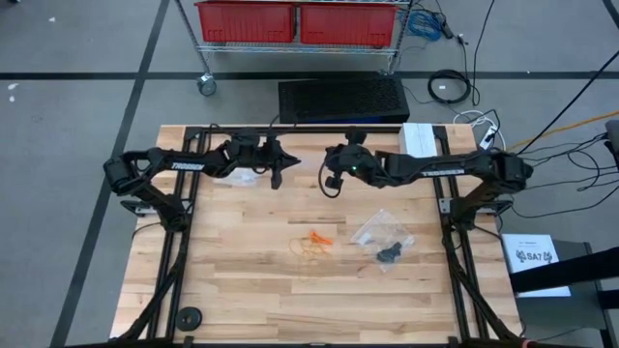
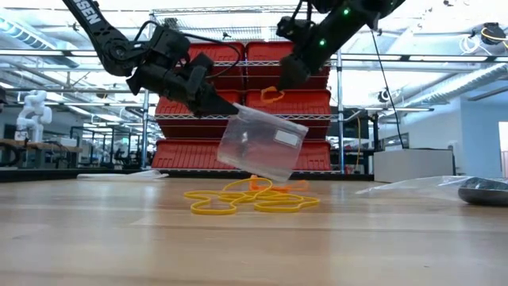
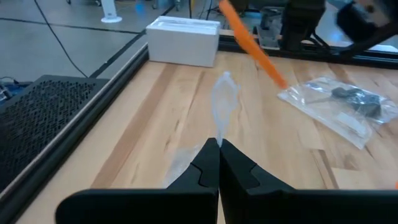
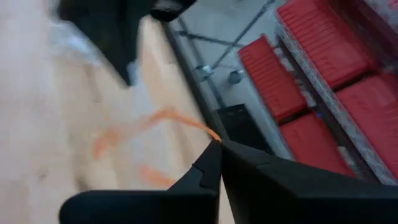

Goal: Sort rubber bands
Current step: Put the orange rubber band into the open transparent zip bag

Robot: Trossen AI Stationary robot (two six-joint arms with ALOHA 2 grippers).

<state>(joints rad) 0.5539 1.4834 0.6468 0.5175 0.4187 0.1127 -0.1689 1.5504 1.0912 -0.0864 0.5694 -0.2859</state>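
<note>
Thin yellow rubber loops [image 2: 252, 200] coil on grainy wood [image 2: 119, 246]

Wire shelving rack [image 1: 300, 43] on casters, beyond the wooden table's far edge, carrying red bins [image 1: 298, 21]. Black perforated mat [image 1: 343, 99] between rack and table. Grey floor [image 1: 58, 106] with dark seam lines around the rack. Loose cables [image 1: 451, 87] beside the mat. White box [image 1: 424, 138] near them.
</note>
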